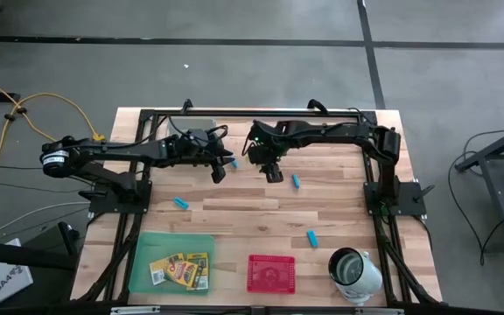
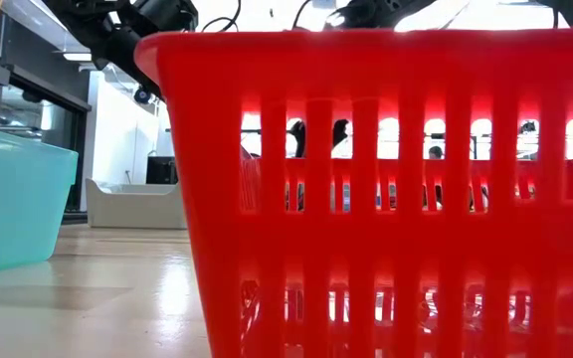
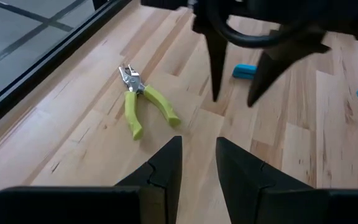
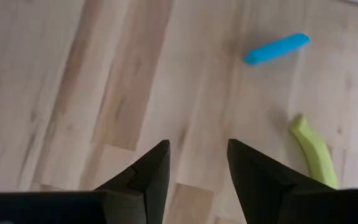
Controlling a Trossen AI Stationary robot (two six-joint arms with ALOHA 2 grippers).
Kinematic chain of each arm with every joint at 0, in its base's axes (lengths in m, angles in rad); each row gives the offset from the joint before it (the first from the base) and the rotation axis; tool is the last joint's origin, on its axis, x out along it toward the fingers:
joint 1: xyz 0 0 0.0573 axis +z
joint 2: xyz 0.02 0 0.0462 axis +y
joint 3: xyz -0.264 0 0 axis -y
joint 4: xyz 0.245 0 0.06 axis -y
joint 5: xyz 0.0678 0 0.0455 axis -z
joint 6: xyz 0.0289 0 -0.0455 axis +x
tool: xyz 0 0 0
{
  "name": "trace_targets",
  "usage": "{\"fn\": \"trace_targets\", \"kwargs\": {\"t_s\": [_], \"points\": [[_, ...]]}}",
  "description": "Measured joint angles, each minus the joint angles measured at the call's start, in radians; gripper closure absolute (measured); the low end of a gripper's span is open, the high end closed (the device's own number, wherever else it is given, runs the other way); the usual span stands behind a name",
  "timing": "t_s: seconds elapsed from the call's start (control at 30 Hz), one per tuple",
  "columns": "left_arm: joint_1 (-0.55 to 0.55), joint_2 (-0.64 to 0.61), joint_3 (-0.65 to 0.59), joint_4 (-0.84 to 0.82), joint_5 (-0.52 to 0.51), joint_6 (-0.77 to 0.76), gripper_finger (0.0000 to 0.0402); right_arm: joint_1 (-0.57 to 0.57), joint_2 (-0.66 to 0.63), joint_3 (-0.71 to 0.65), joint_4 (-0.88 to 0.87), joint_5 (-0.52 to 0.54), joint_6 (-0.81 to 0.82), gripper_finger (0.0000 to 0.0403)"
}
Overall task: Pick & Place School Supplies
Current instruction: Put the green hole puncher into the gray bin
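The red tray [image 2: 386,189] blocked most of the low view. Print on the crayon boxes [image 1: 180,269] was unreadable. Left gripper [image 3: 197,163] and right gripper [image 4: 197,163] stood apart, empty.

Four light-blue oblong pieces are counted on the bench [image 1: 339,188]: one [image 1: 232,163] by the arms, one [image 1: 296,181] just beyond them, one [image 1: 182,203] toward the left, and one [image 1: 311,237] nearer the front. Three crayon boxes [image 1: 182,269] are seen in one green tray [image 1: 147,241]. One red tray [image 1: 270,273] and one white-and-metal cup [image 1: 354,273] are counted. One plier-like tool [image 3: 143,106] is visible in the left wrist view. Two arms are present.
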Motion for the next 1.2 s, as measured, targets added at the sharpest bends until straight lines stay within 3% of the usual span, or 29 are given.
{"fn": "trace_targets", "kwargs": {"t_s": [1.2], "points": [[0.000,0.000,0.000,0.000,0.043,-0.003,0.0307,0.009,0.000,0.000,0.001,0.025,-0.037,0.0250]]}}
